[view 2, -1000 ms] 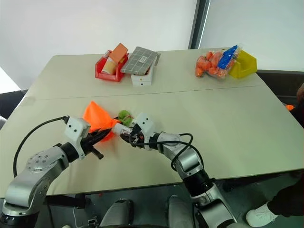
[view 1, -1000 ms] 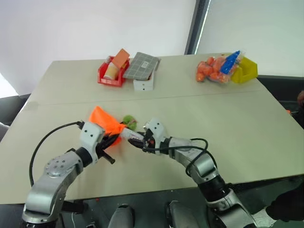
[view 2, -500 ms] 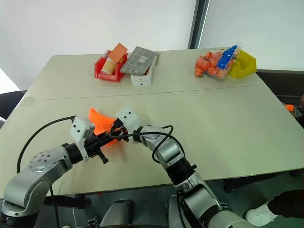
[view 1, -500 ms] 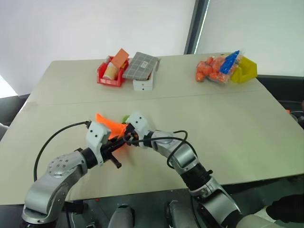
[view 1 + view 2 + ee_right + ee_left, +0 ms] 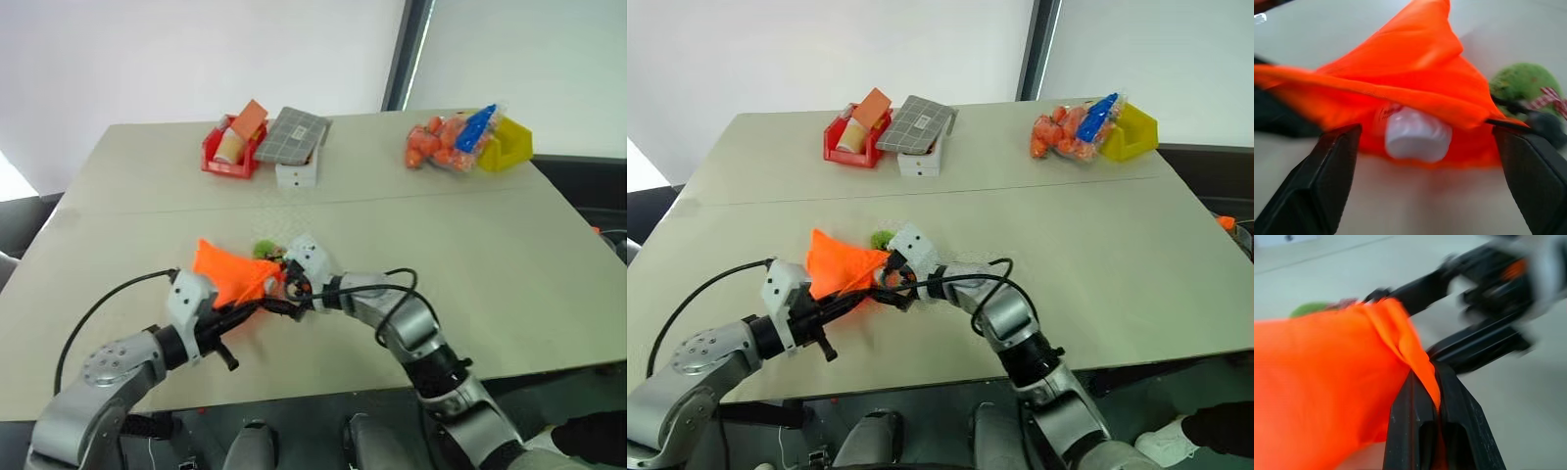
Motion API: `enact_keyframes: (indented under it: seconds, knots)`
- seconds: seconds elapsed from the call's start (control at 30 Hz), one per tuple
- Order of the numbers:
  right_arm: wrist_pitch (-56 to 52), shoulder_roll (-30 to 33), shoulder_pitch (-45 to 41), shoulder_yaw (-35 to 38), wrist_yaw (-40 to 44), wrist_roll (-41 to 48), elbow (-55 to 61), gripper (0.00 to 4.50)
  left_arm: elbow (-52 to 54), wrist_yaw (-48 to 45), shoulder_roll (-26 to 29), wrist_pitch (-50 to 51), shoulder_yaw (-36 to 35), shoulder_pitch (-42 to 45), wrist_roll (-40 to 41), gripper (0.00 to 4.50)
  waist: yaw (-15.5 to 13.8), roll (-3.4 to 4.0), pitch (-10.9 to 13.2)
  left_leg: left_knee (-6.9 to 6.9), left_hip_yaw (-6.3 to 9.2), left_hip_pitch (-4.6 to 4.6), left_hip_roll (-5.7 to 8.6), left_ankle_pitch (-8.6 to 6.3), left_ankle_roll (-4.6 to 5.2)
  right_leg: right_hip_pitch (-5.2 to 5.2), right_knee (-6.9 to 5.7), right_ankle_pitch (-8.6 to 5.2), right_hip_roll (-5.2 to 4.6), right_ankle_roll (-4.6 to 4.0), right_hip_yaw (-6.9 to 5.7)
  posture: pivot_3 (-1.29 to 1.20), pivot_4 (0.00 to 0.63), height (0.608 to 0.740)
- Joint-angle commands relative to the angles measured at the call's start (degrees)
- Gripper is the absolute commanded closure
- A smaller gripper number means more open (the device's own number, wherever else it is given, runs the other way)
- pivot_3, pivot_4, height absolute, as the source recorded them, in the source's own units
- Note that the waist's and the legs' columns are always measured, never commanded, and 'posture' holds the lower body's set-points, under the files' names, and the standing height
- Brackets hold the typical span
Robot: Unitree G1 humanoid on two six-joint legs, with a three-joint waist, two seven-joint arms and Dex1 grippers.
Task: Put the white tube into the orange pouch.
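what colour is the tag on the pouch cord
Green round tag, clearest in the right wrist view.

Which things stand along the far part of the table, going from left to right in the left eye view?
Red bin → grey checked box on a white box → clear bag of orange balls → yellow bin.

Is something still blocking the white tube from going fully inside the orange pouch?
Nothing visible does. The white tube sits in the mouth of the orange pouch, cap end showing, between the open right gripper. The left gripper pinches the pouch's edge.
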State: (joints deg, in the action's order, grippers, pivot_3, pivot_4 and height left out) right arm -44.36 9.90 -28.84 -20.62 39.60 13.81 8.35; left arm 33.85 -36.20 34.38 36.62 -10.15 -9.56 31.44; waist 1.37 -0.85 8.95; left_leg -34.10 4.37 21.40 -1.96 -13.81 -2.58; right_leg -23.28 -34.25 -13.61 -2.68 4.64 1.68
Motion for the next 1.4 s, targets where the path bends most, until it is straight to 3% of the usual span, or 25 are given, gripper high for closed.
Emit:
enact_keyframes:
  seconds: [0.03, 0.27, 0.43, 0.6, 0.7, 0.8, 0.93, 1.0, 1.13, 1.33, 1.4]
  knots:
    - [-2.05, 3.20, 1.60, 2.62, 4.27, 5.55, 8.44, 0.02, -1.73, -2.08, 1.89, -2.54, -3.33, -1.45, -0.35, 4.50, 0.15, -0.01, 0.00, 0.01, 0.00, 0.00, -0.01, 0.00, 0.00, -0.01, 0.00, -0.01, 0.00, 0.01, 0.00, 0.00, 0.150, 0.740]
    - [-1.49, 6.18, 3.50, 4.20, 4.08, 7.81, 9.36, 0.02, -8.61, -7.81, 6.62, -6.32, -7.12, -5.52, -1.96, 4.50, 1.32, -0.01, 0.01, 0.00, -0.02, 0.00, 0.01, -0.02, -0.03, -0.17, 0.19, -0.02, -0.12, 0.01, -0.01, 0.00, 0.150, 0.740]
    - [-0.84, 2.42, 0.11, 6.16, -1.90, 5.91, 1.77, 0.02, -14.96, -11.90, 11.22, -11.84, -9.00, -8.93, -6.29, 4.50, 1.59, 0.09, 0.07, 0.15, -0.05, 0.02, 0.00, -0.03, -0.02, -0.33, 0.18, 0.01, -0.14, -0.04, -0.01, 0.00, 0.150, 0.740]
    - [0.79, -2.14, -3.49, 6.56, -6.89, 3.82, -5.92, 0.02, -19.37, -12.33, 11.95, -15.45, -9.71, -8.47, -8.97, 4.50, 1.61, 0.16, 0.12, 0.20, -0.07, 0.06, 0.00, -0.03, -0.02, -0.37, 0.21, 0.10, -0.18, -0.21, -0.02, 0.00, 0.150, 0.740]
    - [2.60, -5.98, -6.27, 6.43, -10.37, 1.74, -12.63, 0.02, -17.05, -12.25, 9.93, -13.44, -8.72, -6.73, -5.73, 4.50, 1.73, 0.20, 0.14, 0.22, -0.06, 0.07, 0.00, -0.02, -0.02, -0.39, 0.17, 0.13, -0.16, -0.25, -0.03, 0.00, 0.150, 0.740]
    - [3.71, -8.08, -7.33, 5.87, -11.57, 0.50, -16.03, 0.00, -14.46, -12.05, 7.55, -9.54, -10.06, -5.61, -0.09, 3.62, 1.50, 0.19, 0.13, 0.23, -0.06, 0.08, 0.00, -0.02, -0.02, -0.36, 0.18, 0.13, -0.17, -0.26, -0.04, 0.00, 0.150, 0.740]
    - [4.51, -10.05, -8.21, 5.35, -12.33, -0.86, -19.66, 0.00, -13.96, -9.14, 5.65, -6.52, -13.58, -3.26, 3.58, 1.61, 1.19, 0.14, 0.11, 0.22, -0.06, 0.10, 0.01, -0.01, -0.01, -0.14, 0.11, 0.12, -0.14, -0.24, -0.05, 0.00, 0.150, 0.740]
    - [4.74, -10.50, -8.50, 5.04, -12.82, -1.76, -21.37, 0.00, -13.14, -10.15, 6.38, -4.83, -14.39, -3.82, 5.32, 1.61, 1.32, 0.15, 0.12, 0.22, -0.04, 0.08, 0.00, -0.01, 0.00, -0.15, 0.05, 0.13, -0.10, -0.24, -0.05, 0.00, 0.150, 0.740]
    - [5.51, -11.05, -8.57, 5.55, -13.57, -2.87, -23.46, 1.33, -12.02, -10.92, 7.07, -2.10, -15.92, -4.44, 8.43, 1.57, 1.50, 0.16, 0.12, 0.22, -0.03, 0.03, -0.02, -0.01, 0.00, -0.17, 0.04, 0.12, -0.07, -0.24, -0.05, 0.00, 0.150, 0.740]
    - [5.62, -9.16, -6.29, 6.14, -11.93, -2.30, -20.20, 4.45, -12.37, -9.04, 6.22, -2.22, -16.11, -2.19, 8.75, 1.57, 1.27, 0.16, 0.13, 0.21, -0.03, 0.04, -0.02, -0.01, 0.00, -0.19, 0.07, 0.12, -0.08, -0.24, -0.05, 0.00, 0.150, 0.740]
    - [5.53, -8.40, -5.57, 7.09, -12.14, -2.07, -18.78, 4.45, -12.77, -7.88, 5.60, -2.28, -16.03, -0.45, 9.11, 1.57, 1.13, 0.16, 0.12, 0.19, -0.01, 0.03, -0.01, -0.01, -0.01, -0.22, 0.10, 0.11, -0.09, -0.23, -0.07, 0.00, 0.150, 0.740]
